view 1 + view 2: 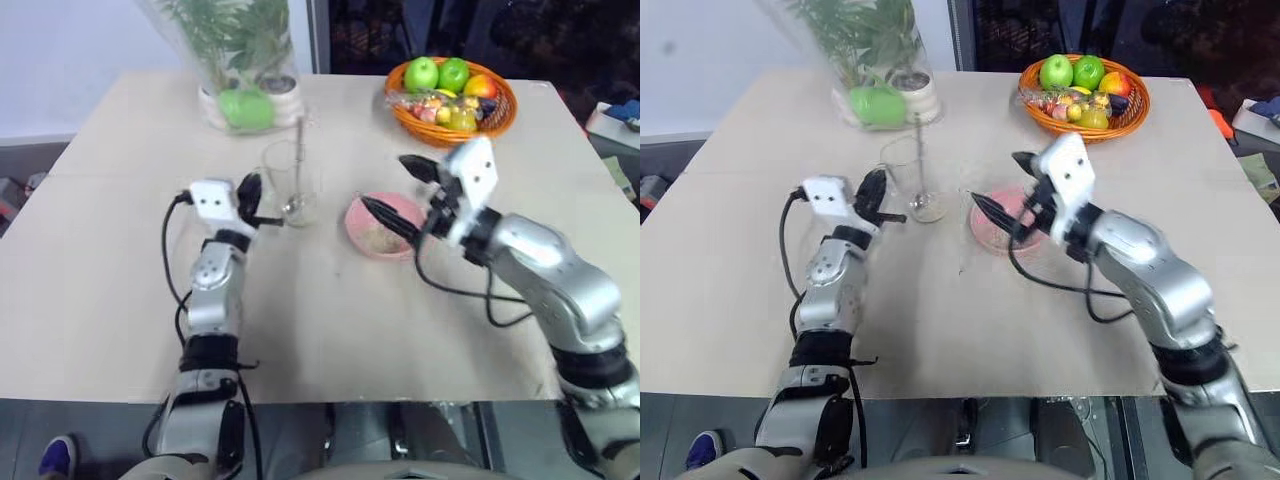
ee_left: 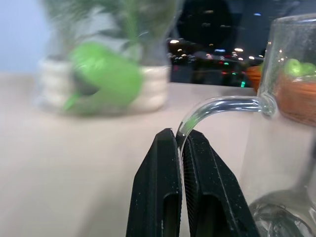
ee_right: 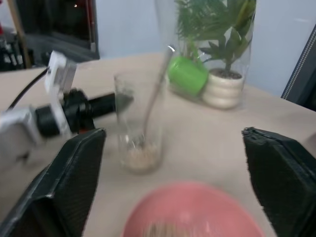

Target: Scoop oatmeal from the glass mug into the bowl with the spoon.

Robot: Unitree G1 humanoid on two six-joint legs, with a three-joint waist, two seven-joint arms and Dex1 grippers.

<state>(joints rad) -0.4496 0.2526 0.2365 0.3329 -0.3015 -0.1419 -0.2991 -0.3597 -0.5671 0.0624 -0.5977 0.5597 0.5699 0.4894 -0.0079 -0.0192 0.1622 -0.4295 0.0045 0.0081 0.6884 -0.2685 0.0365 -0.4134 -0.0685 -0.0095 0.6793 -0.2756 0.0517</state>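
Tabletop (image 1: 330, 330) — spoon (image 1: 298, 165), oatmeal (image 3: 142, 160) in glass mug (image 1: 288, 182); left jaws pinch handle, right jaws wide over bowl (image 1: 384, 225).

Clear glass mug (image 1: 288, 180), seemingly smooth

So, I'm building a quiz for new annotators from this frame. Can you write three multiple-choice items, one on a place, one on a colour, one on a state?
1. Where is the spoon?
A. in the bowl
B. standing in the mug
C. in the right hand

2. What colour is the bowl?
A. pink
B. blue
C. white

3. How is the left hand?
A. open above the table
B. shut on the spoon
C. shut on the mug handle

Key: B, its handle rises out of the mug; A, the bowl by the open right hand is pink; C, the left wrist view shows the fingers pinching the glass handle.
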